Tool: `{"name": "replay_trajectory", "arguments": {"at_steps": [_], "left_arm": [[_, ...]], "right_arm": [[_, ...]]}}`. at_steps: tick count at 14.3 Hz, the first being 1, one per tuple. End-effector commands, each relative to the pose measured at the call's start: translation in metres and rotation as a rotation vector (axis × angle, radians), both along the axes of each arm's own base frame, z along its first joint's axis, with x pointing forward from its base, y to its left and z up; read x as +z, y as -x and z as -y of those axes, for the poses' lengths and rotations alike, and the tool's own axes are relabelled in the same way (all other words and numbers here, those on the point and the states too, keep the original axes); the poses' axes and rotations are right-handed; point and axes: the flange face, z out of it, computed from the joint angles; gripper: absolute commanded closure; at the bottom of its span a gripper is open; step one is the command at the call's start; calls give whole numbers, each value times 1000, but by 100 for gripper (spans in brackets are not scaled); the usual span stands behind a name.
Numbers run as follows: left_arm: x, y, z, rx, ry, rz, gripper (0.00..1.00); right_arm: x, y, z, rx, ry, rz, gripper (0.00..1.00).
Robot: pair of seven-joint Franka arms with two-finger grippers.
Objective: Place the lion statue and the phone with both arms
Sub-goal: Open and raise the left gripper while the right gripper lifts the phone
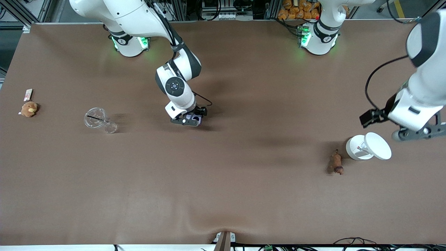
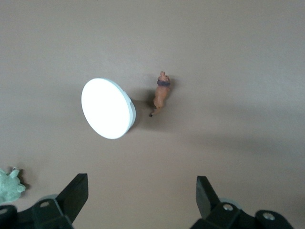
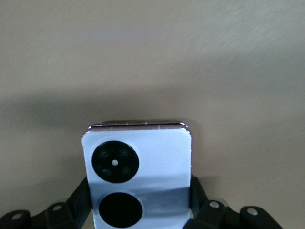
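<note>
In the front view, the right gripper (image 1: 191, 120) is seen low on the brown table (image 1: 223, 195) near its middle, its fingers closed on the lilac phone (image 1: 193, 119), probably so the phone can be lifted and carried. The left gripper (image 1: 418, 132) is held in the air at the left arm's end of the table, just beside a white round-topped stand, with its fingers spread wide and nothing in them. The lion (image 1: 336, 164) is lying on the table just beside the stand, a little nearer the camera. A clear glass (image 1: 99, 120) and a small brown plush (image 1: 28, 109) are set well apart toward the right arm's end, out of the way.

In the left wrist view, the lion (image 2: 162, 93) is shown beside the stand (image 2: 107, 109), the two close but apart. The wide-open fingers (image 2: 71, 195) are aimed at the table short of it. The stand is judged the one thing that could crowd a grasp. A green plush (image 2: 9, 185) is glimpsed at the edge.

In the right wrist view, the phone (image 3: 138, 174) is gripped by its two side edges between the fingers (image 3: 198, 191), cameras facing up, with bare table around it.
</note>
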Motion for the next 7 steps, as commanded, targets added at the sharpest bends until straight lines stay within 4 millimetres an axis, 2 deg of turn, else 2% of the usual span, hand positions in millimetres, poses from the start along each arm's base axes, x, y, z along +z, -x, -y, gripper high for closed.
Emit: {"name": "replay_trajectory", "arguments": {"at_steps": [1, 2, 5, 7], "left_arm": [[19, 40, 8, -43, 35, 9, 0], [30, 51, 8, -56, 47, 12, 0], [44, 66, 8, -152, 57, -28, 0], [51, 72, 3, -172, 57, -42, 0]], "right_arm": [[32, -22, 38, 14, 33, -21, 100], [39, -27, 51, 11, 41, -34, 100], [49, -39, 88, -8, 48, -72, 100], [44, -44, 134, 22, 32, -76, 100]]}}
